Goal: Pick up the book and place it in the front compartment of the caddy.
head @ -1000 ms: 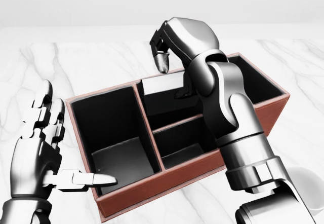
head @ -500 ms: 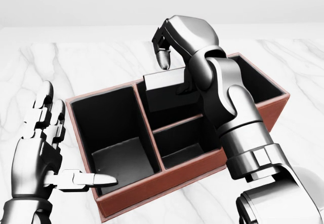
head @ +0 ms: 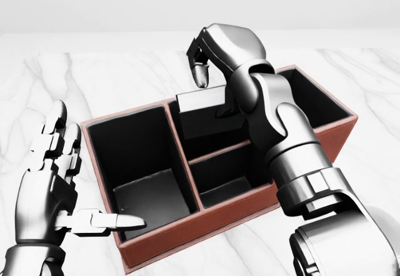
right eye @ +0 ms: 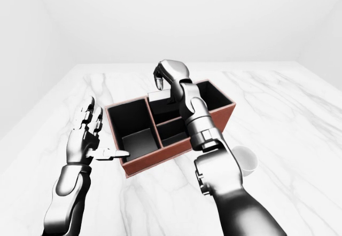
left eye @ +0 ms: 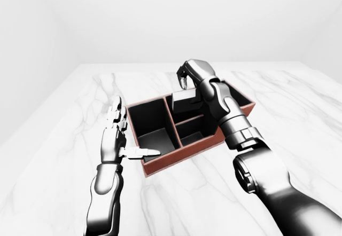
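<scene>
Book [head: 201,103], flat grey slab, inside red-walled caddy [head: 150,251].

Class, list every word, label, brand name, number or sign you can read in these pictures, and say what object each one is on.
None: no readable text shows in any view.
The book, held at the right hand, shows a plain cover.
The caddy has bare red-brown walls and dark insides.
The marble table carries only veining.
The white cup is unmarked.
</scene>
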